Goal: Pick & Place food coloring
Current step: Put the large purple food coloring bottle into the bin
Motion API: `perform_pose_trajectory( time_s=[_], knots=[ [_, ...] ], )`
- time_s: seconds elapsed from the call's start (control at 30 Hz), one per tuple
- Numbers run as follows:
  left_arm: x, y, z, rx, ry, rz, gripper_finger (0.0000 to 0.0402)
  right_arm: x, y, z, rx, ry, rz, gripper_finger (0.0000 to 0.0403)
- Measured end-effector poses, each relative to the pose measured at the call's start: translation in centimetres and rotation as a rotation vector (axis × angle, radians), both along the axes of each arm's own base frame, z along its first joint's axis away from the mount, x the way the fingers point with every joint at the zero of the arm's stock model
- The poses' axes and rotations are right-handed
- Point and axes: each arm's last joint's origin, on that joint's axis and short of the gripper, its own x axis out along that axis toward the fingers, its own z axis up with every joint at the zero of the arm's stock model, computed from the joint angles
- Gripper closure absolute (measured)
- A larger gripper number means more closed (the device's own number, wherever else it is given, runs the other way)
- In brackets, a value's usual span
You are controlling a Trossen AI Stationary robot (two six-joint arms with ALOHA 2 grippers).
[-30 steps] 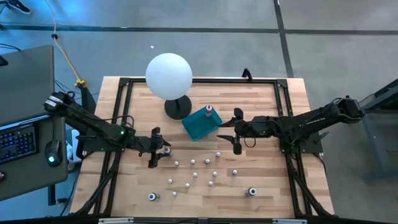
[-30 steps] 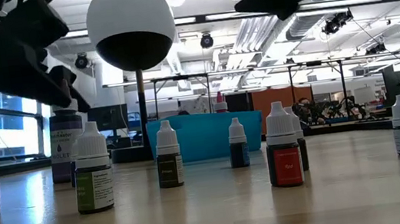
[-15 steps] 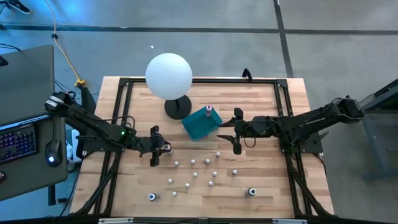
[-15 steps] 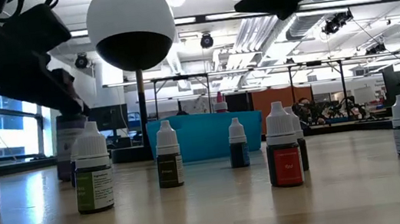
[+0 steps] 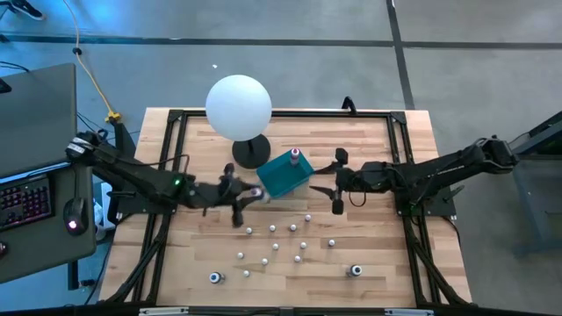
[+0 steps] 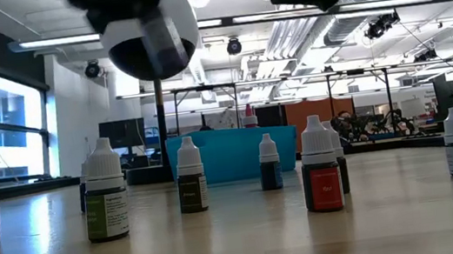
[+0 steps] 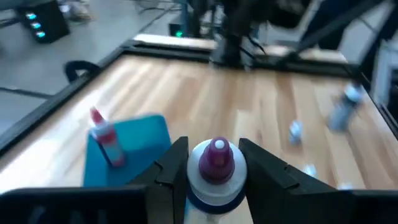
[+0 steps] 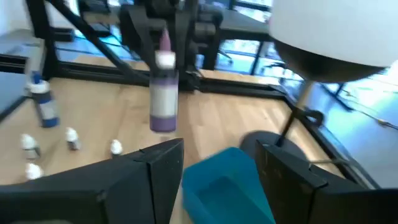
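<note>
The left gripper (image 5: 248, 197) is above the table (image 5: 369, 149), just at the nine o'clock side of the teal tray (image 5: 283, 178), and its two fingers (image 7: 174, 163) are closed on a food coloring bottle with purple tip (image 7: 216, 171); the bottle stands upright between them and is lifted from the wood. In the right wrist view this same bottle (image 8: 164, 93) hangs in the air in front of the left arm. The right gripper (image 5: 335, 186) waits at the three o'clock side of the tray, with the jaws wide apart and nothing between them. One bottle with a red top (image 5: 296, 156) stands already in the tray, at its twelve o'clock corner. The other small bottles (image 5: 290, 241) are scattered on the table at about six o'clock from the tray, well apart from both grippers, and all are upright in the low view. A white globe lamp (image 5: 239, 107) stands on its dark base at about eleven o'clock from the tray.
</note>
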Motion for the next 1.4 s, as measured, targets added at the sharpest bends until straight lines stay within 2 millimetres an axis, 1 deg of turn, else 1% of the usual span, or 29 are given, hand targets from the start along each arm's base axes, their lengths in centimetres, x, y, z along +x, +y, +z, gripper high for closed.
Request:
perform_pose_trajectory(
  time_s=[0.07, 0.13, 0.17, 0.3, 0.4, 0.5, 0.63, 0.77, 1.1, 1.3, 1.4],
  knots=[
    [1.7, 1.3, 1.2, -0.031, 0.009, 0.066, 0.0282, -0.6, -0.2, 0.3, -0.019, 0.004, -0.050, 0.0212],
    [3.7, 2.7, 1.5, -0.040, 0.033, 0.131, 0.0280, -1.3, -0.5, 0.6, -0.049, 0.028, -0.109, 0.0212],
    [4.6, 3.5, 1.3, -0.038, 0.049, 0.159, 0.0280, -1.7, -0.6, 0.7, -0.060, 0.036, -0.131, 0.0212],
    [7.8, 6.1, -0.4, -0.075, 0.106, 0.171, 0.0283, -3.1, -1.1, 0.9, -0.062, 0.083, -0.194, 0.0212],
    [9.5, 7.6, -2.0, -0.080, 0.129, 0.232, 0.0282, -3.7, -1.1, 0.9, -0.038, 0.112, -0.197, 0.0212],
    [10.6, 9.0, -3.7, -0.121, 0.126, 0.311, 0.0282, -3.9, -1.1, 0.7, -0.036, 0.133, -0.181, 0.0212],
    [11.4, 10.3, -5.1, -0.155, 0.111, 0.366, 0.0282, -3.9, -1.1, 0.6, -0.037, 0.140, -0.181, 0.0212],
    [11.7, 10.8, -6.2, -0.154, 0.130, 0.407, 0.0282, -3.9, -1.1, 0.5, -0.040, 0.150, -0.180, 0.0212],
    [12.3, 10.9, -8.2, -0.113, 0.181, 0.465, 0.0282, -3.9, -1.1, 0.4, -0.041, 0.167, -0.170, 0.0212],
    [12.4, 11.0, -9.0, -0.099, 0.202, 0.486, 0.0282, -3.9, -0.9, 0.4, -0.028, 0.170, -0.127, 0.0212],
    [12.4, 11.0, -8.8, -0.094, 0.189, 0.499, 0.0280, -3.9, -0.9, 0.4, -0.028, 0.172, -0.126, 0.0212]
  ],
)
